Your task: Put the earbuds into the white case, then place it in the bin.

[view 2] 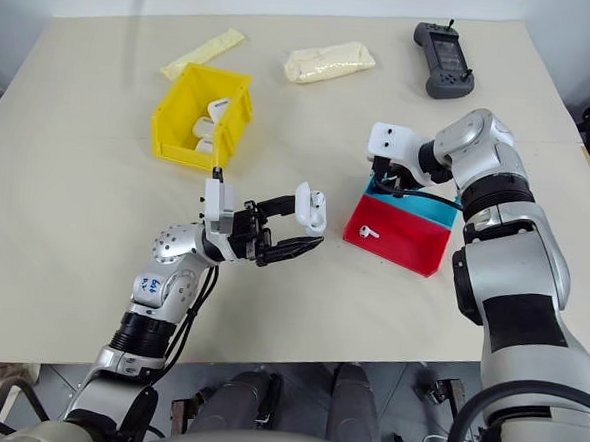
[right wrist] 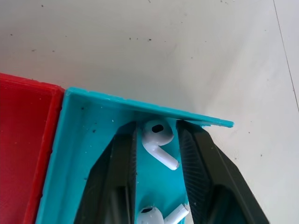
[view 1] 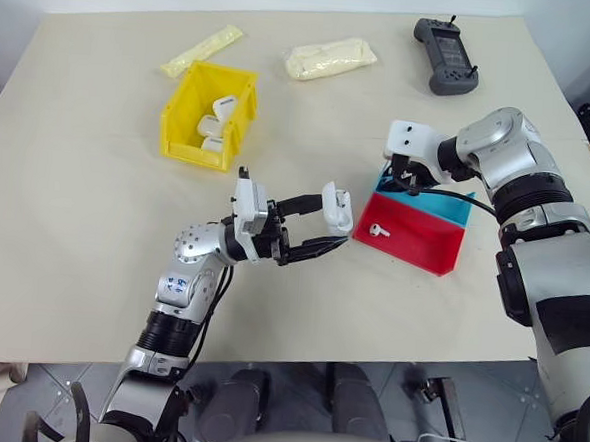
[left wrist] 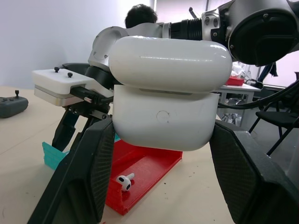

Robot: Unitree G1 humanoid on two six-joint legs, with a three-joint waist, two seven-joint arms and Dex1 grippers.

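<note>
left gripper [view 1: 320,226] grips white case [view 1: 338,209]; right gripper [right wrist: 156,140] straddles earbud [right wrist: 158,142], grip unclear; no writing readable.

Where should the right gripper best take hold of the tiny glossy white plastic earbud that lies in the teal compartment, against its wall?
Probably at the tiny glossy white plastic earbud's rounded head, coming from above. The right gripper's black fingers already flank it, and the teal compartment's wall blocks a side approach. The thin stem slants away and would likely slip.
</note>
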